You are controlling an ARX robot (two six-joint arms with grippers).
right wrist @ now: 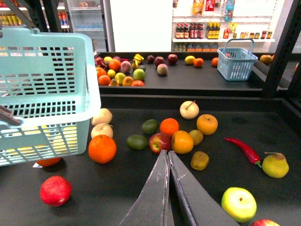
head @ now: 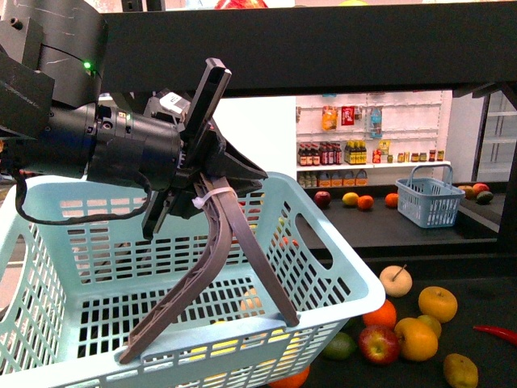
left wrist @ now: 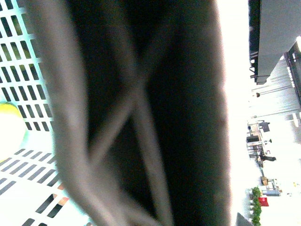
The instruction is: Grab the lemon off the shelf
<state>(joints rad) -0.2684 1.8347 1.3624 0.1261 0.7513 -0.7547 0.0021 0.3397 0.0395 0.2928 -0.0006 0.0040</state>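
The left tool point(head: 210, 335), spread wide, hangs inside the basket point(head: 355, 279) above what seems the lemon point(left wrist: 9, 132), as if for a drop-off; the right tool point(right wrist: 168, 155) waits pressed together, empty.

in the front view the pale blue basket point(head: 347, 263) fills the lower left, and my left gripper point(head: 209, 338) is spread wide inside it. the shelf point(head: 323, 40) has its upper tier across the top, so i get little headroom. at lower right a fruit cluster point(head: 412, 323) crowds the tray. bare black floor lies open between it and the red chili point(head: 494, 331). the same fruit sits packed just ahead of my right gripper point(right wrist: 168, 154), whose jaws are pressed together.
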